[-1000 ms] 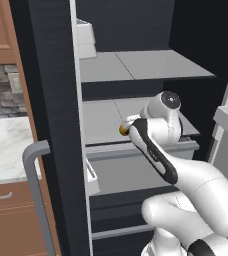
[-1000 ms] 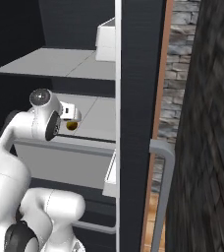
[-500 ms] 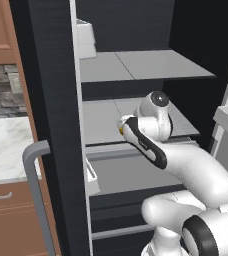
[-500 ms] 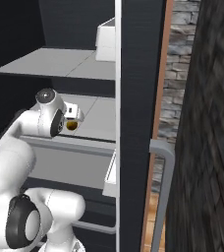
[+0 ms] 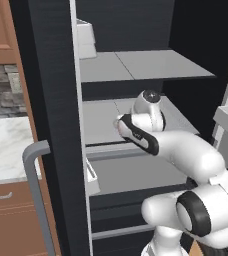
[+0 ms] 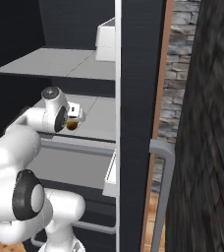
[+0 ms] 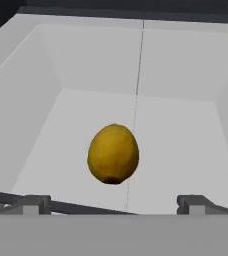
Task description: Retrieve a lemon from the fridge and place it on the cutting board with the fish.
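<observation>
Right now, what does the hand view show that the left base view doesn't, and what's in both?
The hand view shows the lemon whole and close, with the tool open, its fingertips wide apart below the fruit. The left base view shows the arm reaching into the fridge, the door's grey handle and a white bin on the inside of the door. Both show the grey-white shelf under the lemon.

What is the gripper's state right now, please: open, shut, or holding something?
Gripper: open, fingers spread wide, holding nothing; the lemon lies ahead between them, ungrasped.
</observation>
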{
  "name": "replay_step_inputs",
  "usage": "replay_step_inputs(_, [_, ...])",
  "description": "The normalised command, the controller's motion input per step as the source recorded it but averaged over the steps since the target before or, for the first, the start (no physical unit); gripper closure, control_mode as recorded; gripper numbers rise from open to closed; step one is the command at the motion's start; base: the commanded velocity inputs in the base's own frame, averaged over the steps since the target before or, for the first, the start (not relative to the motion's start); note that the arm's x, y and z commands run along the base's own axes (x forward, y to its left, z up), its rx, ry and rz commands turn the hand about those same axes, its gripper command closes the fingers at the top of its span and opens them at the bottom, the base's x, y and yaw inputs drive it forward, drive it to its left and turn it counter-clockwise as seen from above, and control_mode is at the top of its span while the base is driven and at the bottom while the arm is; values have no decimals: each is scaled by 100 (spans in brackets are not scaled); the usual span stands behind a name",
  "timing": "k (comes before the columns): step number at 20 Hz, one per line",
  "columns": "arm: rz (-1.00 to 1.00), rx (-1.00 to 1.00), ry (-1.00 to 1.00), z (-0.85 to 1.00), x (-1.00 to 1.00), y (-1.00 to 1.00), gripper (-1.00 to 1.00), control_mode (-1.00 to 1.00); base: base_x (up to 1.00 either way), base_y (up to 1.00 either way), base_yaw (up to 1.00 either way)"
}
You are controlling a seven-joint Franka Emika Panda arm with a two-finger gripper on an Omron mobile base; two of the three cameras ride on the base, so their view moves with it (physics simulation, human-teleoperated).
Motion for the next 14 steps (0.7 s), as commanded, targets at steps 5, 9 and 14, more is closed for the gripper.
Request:
replay_step_inputs(5, [-1,-1,9,-17,33,4,-100,-100,0,0,0])
replay_step_inputs(9, [-1,-3,6,-26,26,12,-100,-100,0,0,0])
replay_step_inputs(14, [-3,-3,7,-31,23,10,-100,-100,0,0,0])
